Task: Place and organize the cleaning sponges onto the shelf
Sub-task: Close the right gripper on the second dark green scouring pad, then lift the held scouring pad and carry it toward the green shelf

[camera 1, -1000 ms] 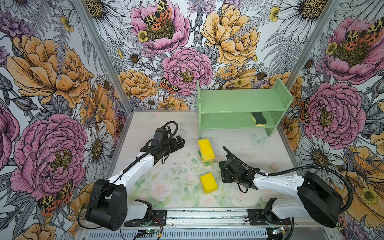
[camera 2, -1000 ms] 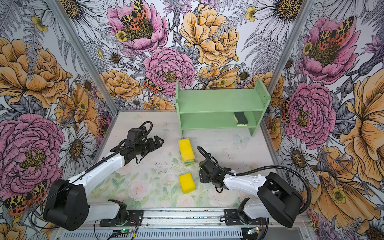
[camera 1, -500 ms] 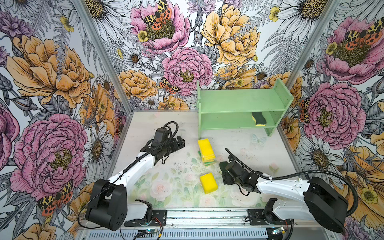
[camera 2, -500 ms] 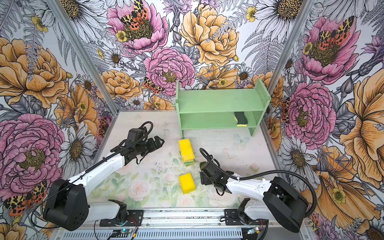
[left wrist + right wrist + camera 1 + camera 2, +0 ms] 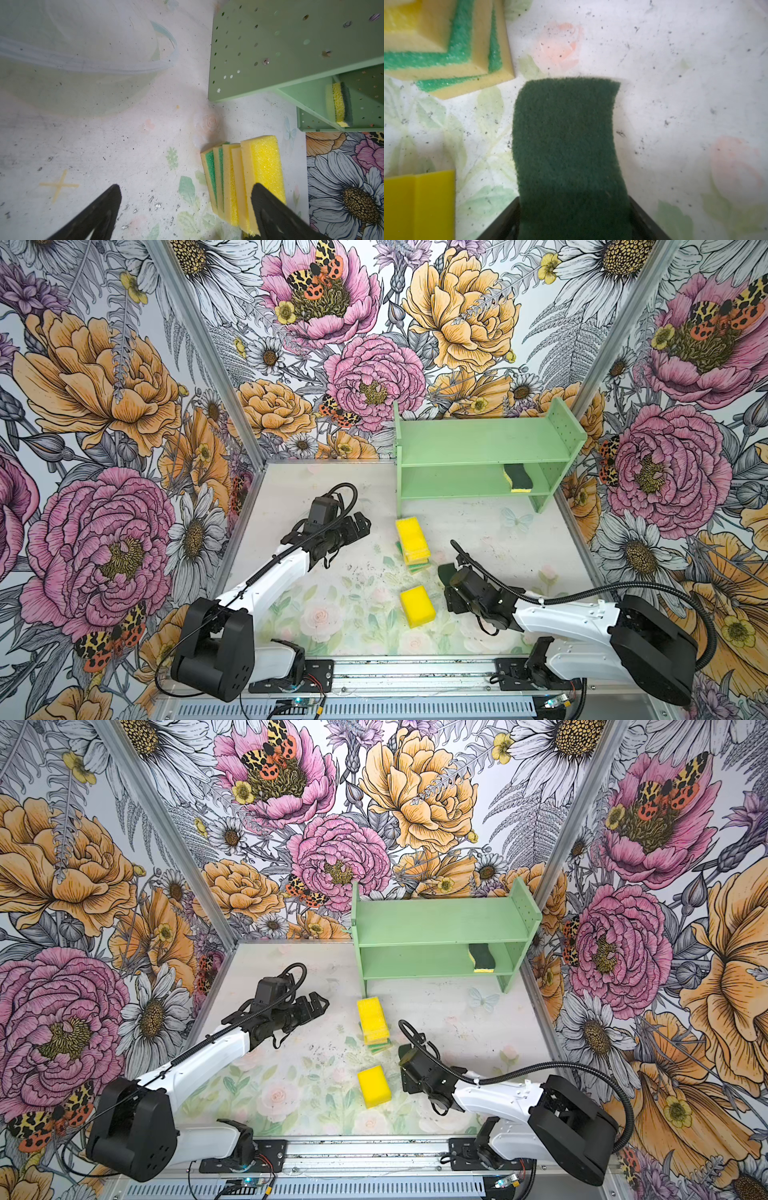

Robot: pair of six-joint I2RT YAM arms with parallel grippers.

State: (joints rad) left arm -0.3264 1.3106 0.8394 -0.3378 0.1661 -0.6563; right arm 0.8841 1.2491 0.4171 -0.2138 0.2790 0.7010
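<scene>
Down on the counter (image 5: 519, 539), the wavy dark-green-topped sponge (image 5: 566, 145) sits with the right claw (image 5: 574, 198) closing in on both its sides, just beside the staggered stack of sponges (image 5: 412, 541) and a lone yellow sponge (image 5: 417, 605). Its twin sponge (image 5: 518, 477) lies on the lower tier of the shelf (image 5: 478, 443) (right end). The left claw (image 5: 186, 185) hangs spread wide and empty beside the stack.

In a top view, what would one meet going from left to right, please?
left gripper → stack of sponges → right gripper, closing on a dark green sponge → shelved sponge
</scene>
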